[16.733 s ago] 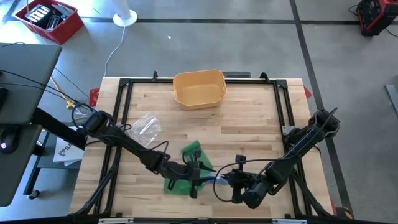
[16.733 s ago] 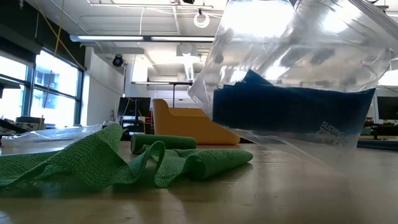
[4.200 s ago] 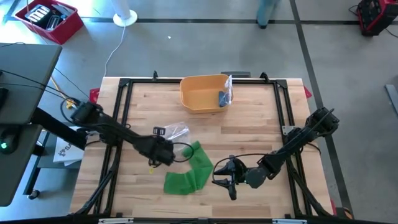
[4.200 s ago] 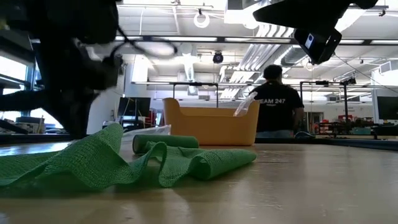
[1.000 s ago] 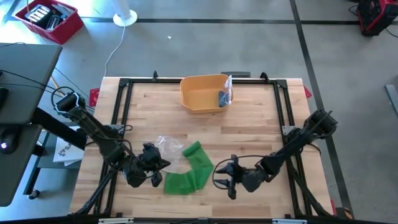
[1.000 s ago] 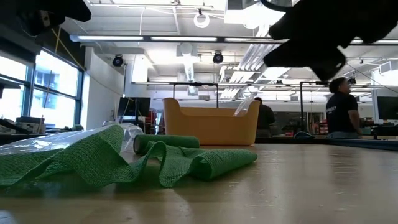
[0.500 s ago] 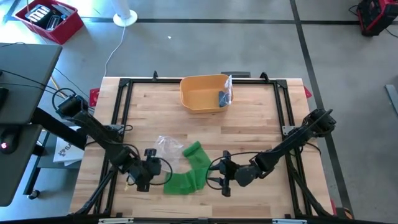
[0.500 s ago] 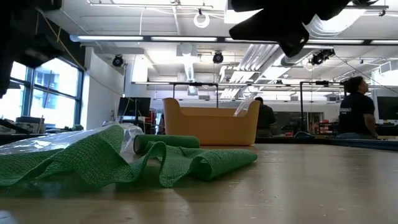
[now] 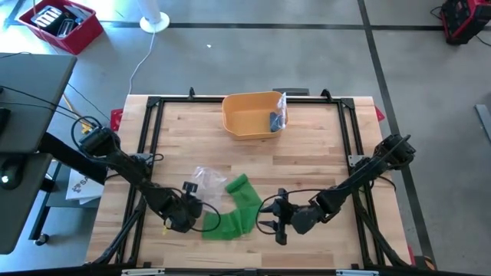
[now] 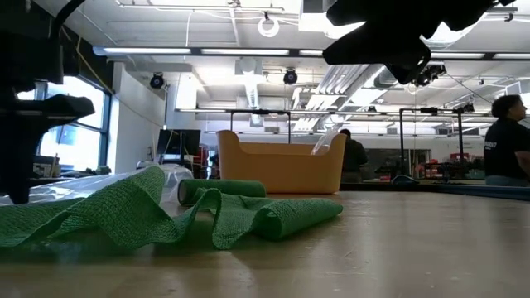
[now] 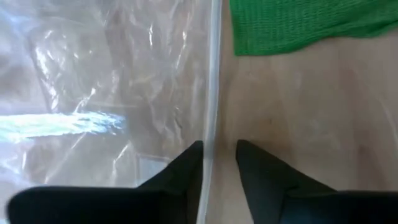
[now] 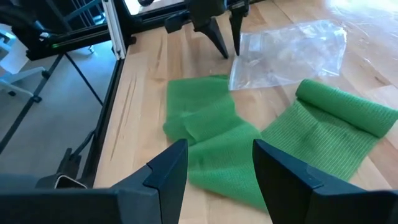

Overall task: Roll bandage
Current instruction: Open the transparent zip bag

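The green bandage (image 9: 234,207) lies loose on the wooden table, one end rolled up (image 12: 345,109) and the rest crumpled flat (image 12: 211,134). A clear plastic bag (image 9: 205,180) lies flat just left of it, touching the rolled end. My left gripper (image 11: 219,152) points steeply down at the bag's near corner (image 12: 236,62), open, with one fingertip on each side of the bag's sealed edge (image 11: 214,93). My right gripper (image 9: 265,217) hovers open just right of the bandage with nothing between its fingers. My left gripper comes from above, its fingers astride the bag's sealed edge (image 11: 211,134) near a corner. The bag lies flat on the table. I cannot tell whether the fingers touch it.
A yellow bin (image 9: 249,115) at the far middle holds a bagged dark item (image 9: 276,119). Black frame rails (image 9: 149,153) run along the table's edges. Bare wood lies right of the bandage. People stand in the room beyond (image 10: 505,141).
My left gripper has come down toward the table at the bag's near corner and has rolled about its own axis on the way. The bag and the bandage have stayed where they were.
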